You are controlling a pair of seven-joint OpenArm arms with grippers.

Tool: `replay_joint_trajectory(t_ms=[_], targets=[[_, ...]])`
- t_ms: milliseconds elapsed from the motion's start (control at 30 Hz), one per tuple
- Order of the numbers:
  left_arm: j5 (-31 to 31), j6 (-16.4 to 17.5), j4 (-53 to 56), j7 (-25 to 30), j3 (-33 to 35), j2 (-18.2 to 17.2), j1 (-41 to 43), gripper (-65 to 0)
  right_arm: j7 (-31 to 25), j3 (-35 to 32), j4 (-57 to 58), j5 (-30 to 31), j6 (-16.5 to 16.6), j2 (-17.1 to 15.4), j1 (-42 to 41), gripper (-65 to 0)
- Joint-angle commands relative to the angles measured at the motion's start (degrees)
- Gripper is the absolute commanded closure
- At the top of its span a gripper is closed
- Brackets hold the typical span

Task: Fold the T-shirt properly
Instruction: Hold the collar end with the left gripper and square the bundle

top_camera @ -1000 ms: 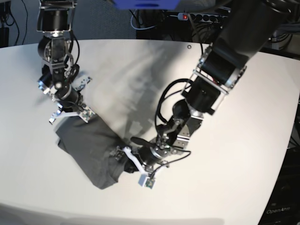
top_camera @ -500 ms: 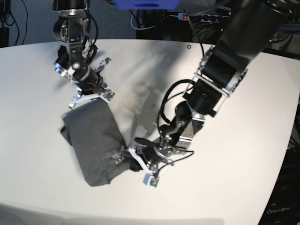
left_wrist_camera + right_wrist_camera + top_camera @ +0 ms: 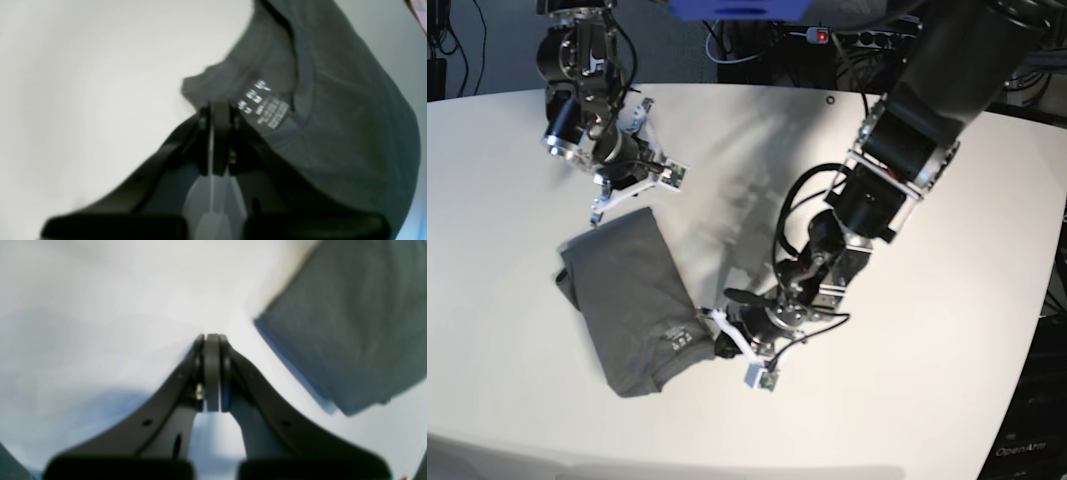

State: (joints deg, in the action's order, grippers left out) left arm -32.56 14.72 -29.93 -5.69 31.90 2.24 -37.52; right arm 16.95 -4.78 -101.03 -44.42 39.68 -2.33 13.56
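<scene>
The dark grey T-shirt (image 3: 627, 305) lies folded into a compact rectangle on the white table (image 3: 947, 330), its white label mark (image 3: 677, 338) facing up near the right edge. My left gripper (image 3: 719, 338) is shut, with its tips against that edge of the shirt. In the left wrist view the closed left gripper (image 3: 213, 106) meets the T-shirt (image 3: 333, 116) just beside the label mark (image 3: 267, 106); no cloth shows between the fingers. My right gripper (image 3: 599, 208) hangs shut and empty just beyond the shirt's far edge. The right wrist view shows the right gripper (image 3: 212, 336) apart from a T-shirt corner (image 3: 333, 323).
Cables and a power strip (image 3: 857, 35) lie behind the table's far edge, and a blue object (image 3: 737, 8) hangs at the top. The left arm's bulky links (image 3: 897, 160) reach across the table's right half. Dark equipment (image 3: 1037, 440) stands at the right.
The right gripper has lifted off the shirt's far corner and moved back and to the right. The shirt has settled flatter and squarer. The left gripper shifted slightly right at the collar edge.
</scene>
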Motion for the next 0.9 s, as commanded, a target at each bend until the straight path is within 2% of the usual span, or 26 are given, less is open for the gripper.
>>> replay_joint_trajectory(t_ms=[0, 67, 167, 367, 467, 600, 867], targets=[[-1.5, 0.5, -1.0, 1.2, -0.1, 0.2, -2.1, -1.9, 0.1, 1.2, -1.1, -0.6, 0.3, -1.1, -0.4, 0.0], [-3.8, 0.5, -1.1, 1.1, 0.2, -1.7, -2.1, -1.9, 0.1, 2.3, -1.1, -0.6, 0.3, -2.0, -0.5, 0.0], [-5.6, 0.5, -3.0, -0.2, 0.5, -2.3, -1.3, -1.9, 0.1, 3.4, -0.9, -0.4, 0.3, -4.6, -0.7, 0.0], [-5.6, 0.4, -16.5, -15.7, 0.5, -6.3, 0.6, -1.8, 0.1, 5.6, -0.9, 2.4, 0.3, -6.2, -2.2, 0.0], [-4.4, 0.1, -20.4, -19.3, 0.5, -7.7, 0.8, -1.8, 0.1, 5.6, -1.0, 2.4, 0.3, -5.9, -2.3, 0.0], [3.4, 0.1, -19.3, -20.0, 0.1, -7.2, 0.8, -1.8, 0.1, 5.6, -1.1, 2.4, 0.3, -5.7, -2.3, 0.0], [21.4, 0.1, -5.8, -19.2, 0.1, 1.1, -1.6, -1.8, 0.1, 5.7, -1.2, 2.3, 0.3, -5.2, -2.0, 0.0]])
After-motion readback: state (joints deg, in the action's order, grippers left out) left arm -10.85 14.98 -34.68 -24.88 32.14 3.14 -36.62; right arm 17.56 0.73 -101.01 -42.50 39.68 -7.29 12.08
